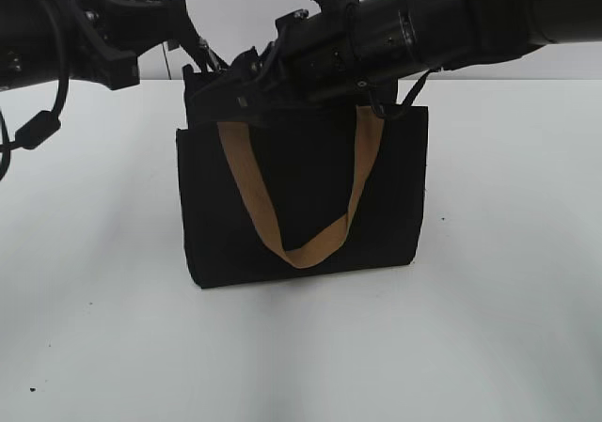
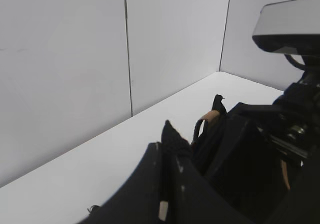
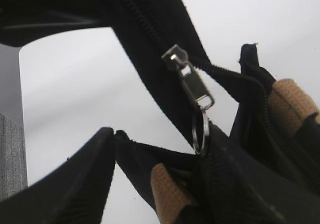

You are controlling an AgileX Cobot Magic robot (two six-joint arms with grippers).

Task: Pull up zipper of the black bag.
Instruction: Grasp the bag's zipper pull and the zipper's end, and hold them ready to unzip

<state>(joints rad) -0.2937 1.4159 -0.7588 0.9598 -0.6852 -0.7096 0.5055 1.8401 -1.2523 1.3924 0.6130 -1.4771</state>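
The white table [image 1: 508, 328] is carrying the black bag [image 1: 301, 206], which is standing upright near the middle of the exterior view with one tan handle [image 1: 310, 243] hanging in a loop down its front face. Both arms are meeting over the bag's top edge: the left gripper [image 1: 202, 70] is reaching in from the left at the top left corner, and the right gripper [image 1: 259, 79] is crossing in from the right, its dark body covering the top opening. The exterior view is showing a short piece of the zip line with its silver pull, between the grippers. The left wrist view is showing only black fabric bunched against a dark finger [image 2: 165, 184], a glimpse of tan strap, the right gripper, the white table and the grey walls [image 2: 65, 74]; whether that gripper is clamping the fabric cannot be told. The right wrist view is showing the zipper [image 3: 192, 87], its silver tab and ring dangling free on the black zip line, nothing touching it; the right gripper is part open.
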